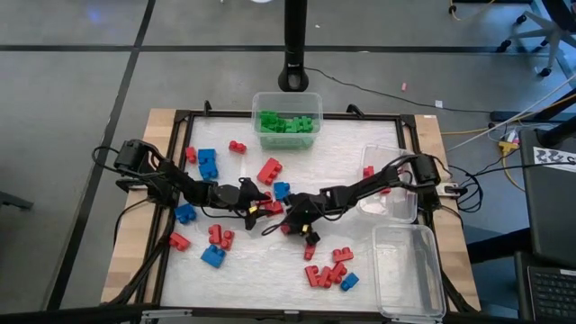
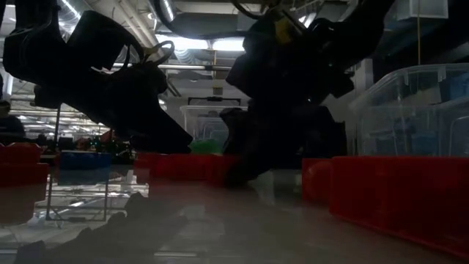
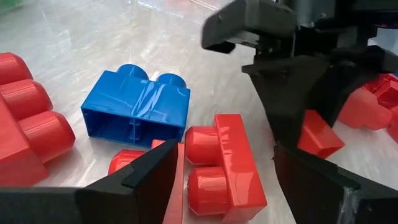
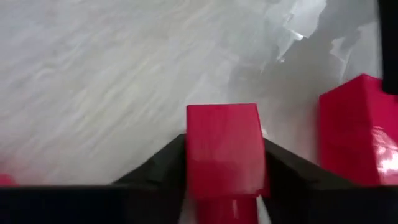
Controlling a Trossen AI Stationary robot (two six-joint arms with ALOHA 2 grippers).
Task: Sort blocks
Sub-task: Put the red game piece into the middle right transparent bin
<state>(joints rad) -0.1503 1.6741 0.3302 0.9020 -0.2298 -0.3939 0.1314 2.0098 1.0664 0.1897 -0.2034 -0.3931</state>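
Desk [image 1: 378,144] with a pale, glossy work surface inside a dark frame; largest items first. Clear rectangular plastic tub [image 1: 286,121] at the far edge, centre, packed with green studded bricks [image 1: 286,123]. Two more clear tubs on the right side: one near the right arm's base [image 1: 396,193], one at the near right corner [image 1: 409,270]; contents of both unclear. Both dark arms reach in low toward the middle of the desk, tips close together. Left gripper [image 1: 263,209]: fingers [image 3: 134,180] spread wide, nothing between them, hovering over a red studded plastic brick [image 3: 217,165] that lies just beside a blue studded plastic brick [image 3: 137,109] resting on its side. Right gripper [image 1: 290,220]: fingers clenched on either side of a small red block [image 4: 222,149], touching both of its flanks, low at the desk surface. Loose red and blue blocks scattered: blue pair [image 1: 208,163] far left, red ones [image 1: 269,170] near centre, a blue one [image 1: 213,256] near left, a red cluster [image 1: 326,273] near right with one blue piece [image 1: 349,282] beside it.
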